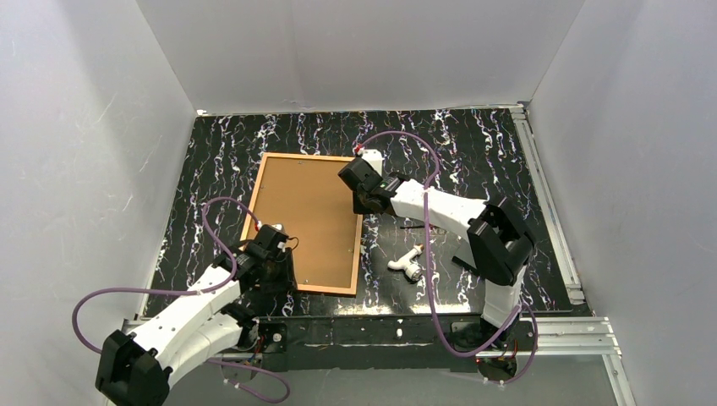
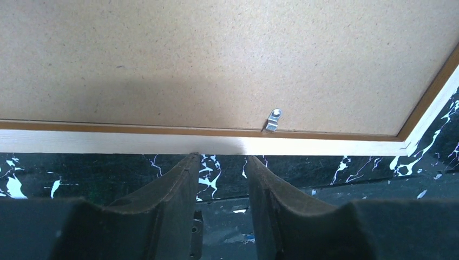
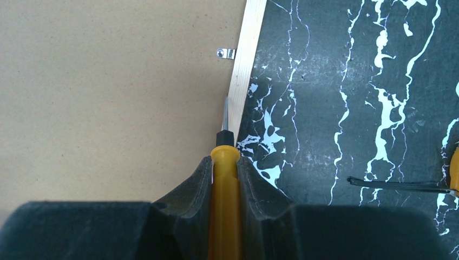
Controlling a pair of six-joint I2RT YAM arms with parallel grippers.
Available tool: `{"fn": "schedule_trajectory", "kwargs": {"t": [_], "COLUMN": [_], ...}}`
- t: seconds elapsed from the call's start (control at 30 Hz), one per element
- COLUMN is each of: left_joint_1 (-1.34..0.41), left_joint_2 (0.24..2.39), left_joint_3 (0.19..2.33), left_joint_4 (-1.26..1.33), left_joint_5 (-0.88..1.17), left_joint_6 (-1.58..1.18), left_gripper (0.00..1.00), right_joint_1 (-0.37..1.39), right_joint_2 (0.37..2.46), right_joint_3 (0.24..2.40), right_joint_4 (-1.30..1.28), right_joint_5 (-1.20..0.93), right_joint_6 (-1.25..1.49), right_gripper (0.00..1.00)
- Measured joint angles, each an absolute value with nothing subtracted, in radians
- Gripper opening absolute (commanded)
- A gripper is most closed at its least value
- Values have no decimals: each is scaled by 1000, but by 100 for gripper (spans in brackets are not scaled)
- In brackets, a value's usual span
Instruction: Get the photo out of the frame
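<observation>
Counter (image 1: pixel 473 135): black, white-veined marble pattern. Small white object (image 1: pixel 407 264) lying on it, right of centre. Yellow-handled screwdriver (image 3: pixel 224 189), thin metal blade. White walls (image 1: pixel 84 127) on three sides.

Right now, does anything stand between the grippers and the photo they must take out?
Yes. The frame lies back up, and its tan backing board, with metal tabs at its edges, covers the inside; the photo is not visible. The right gripper holds a screwdriver, tip at the frame's edge; the left gripper is empty.
</observation>
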State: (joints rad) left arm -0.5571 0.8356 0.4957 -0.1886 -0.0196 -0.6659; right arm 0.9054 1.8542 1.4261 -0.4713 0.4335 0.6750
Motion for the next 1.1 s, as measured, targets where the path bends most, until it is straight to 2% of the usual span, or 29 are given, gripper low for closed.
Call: {"fn": "schedule_trajectory", "kwargs": {"t": [0.6, 0.8, 0.97, 1.1], "left_joint_1": [-558, -558, -557, -557], "left_joint_2": [845, 836, 834, 834], "left_joint_3": [484, 483, 485, 498], "left_joint_4": [-158, -162, -167, -183], "left_joint_5": [-46, -49, -51, -35], "left_joint_6": [-692, -691, -672, -647], "left_gripper": [34, 33, 41, 46], "right_joint_1": [903, 876, 852, 851], "right_joint_2": [1925, 1938, 1938, 1909], "right_joint_3": [1425, 1415, 1413, 1431], "right_joint_4": [-340, -248, -200, -289], "right_joint_5": [545, 521, 451, 422], "right_joint_6": [615, 534, 456, 445], "right_gripper": [1, 1, 1, 1]}}
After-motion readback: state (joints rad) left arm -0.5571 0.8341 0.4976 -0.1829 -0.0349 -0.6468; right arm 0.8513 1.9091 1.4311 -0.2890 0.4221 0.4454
